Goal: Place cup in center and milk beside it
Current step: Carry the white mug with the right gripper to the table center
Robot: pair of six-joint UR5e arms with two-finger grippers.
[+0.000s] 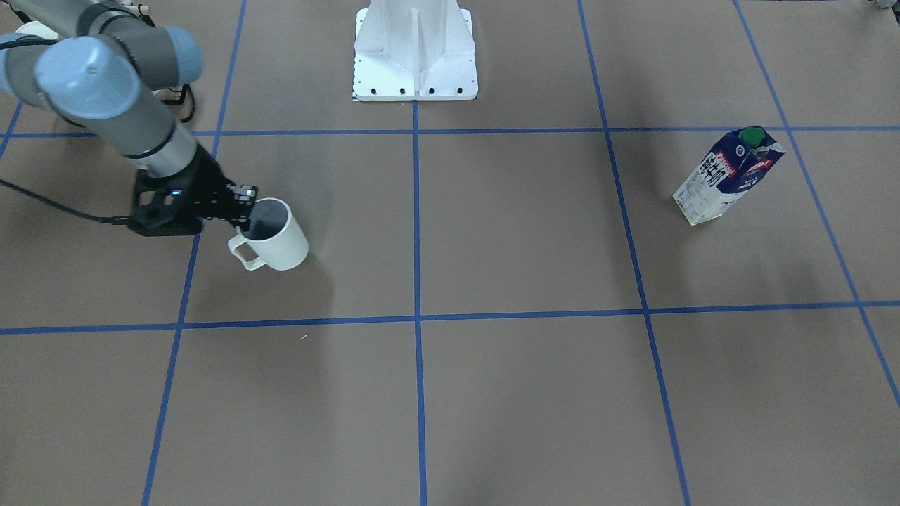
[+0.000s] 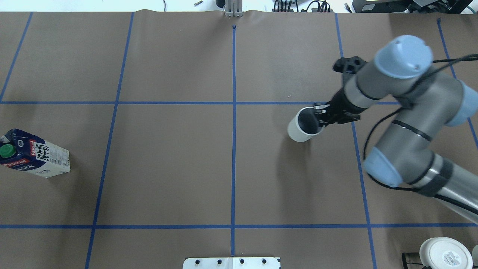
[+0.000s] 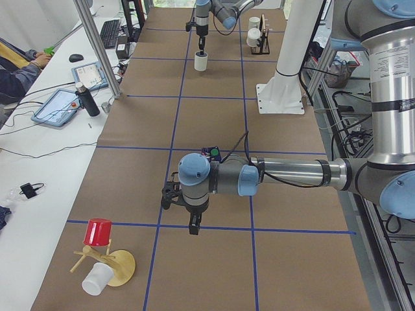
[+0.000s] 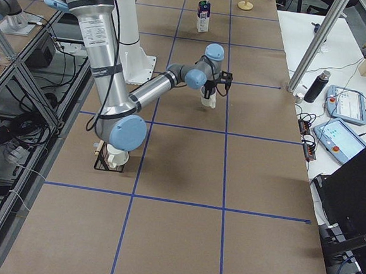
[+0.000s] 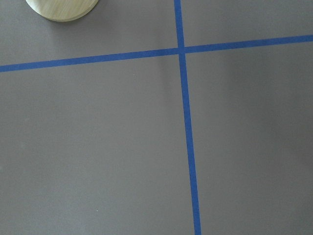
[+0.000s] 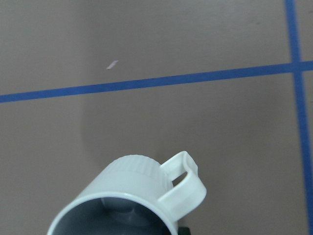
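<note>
The greatest risk is seen in the grasp on the cup (image 1: 275, 239). It is pinched only at the rim, and it hangs slightly tilted, so a quick swing toward the middle could let it rotate or slip between the fingers. The handle (image 6: 183, 181) adds weight on one side, which may worsen this. If the cup is released while tilted, it could land on an edge and roll. Its shadow falls apart from it in the overhead view, so it is judged to be clear of the bench (image 2: 168, 168) (though the gap cannot be confirmed).

A second risk is attached to the milk (image 2: 33, 158). The carton is tall and narrow, and it could be knocked over by an off-centre approach.

The right tool (image 2: 319, 118) is closed narrowly on the cup wall, with one finger inside the dark interior and one outside. Nothing else is touched by it. The left tool (image 3: 193, 225) is seen hanging over bare bench, and whether it is wide or narrow cannot be told.

In the overhead view the cup is held at about 3 o'clock from the middle, and the milk stands well apart at 9 o'clock.
</note>
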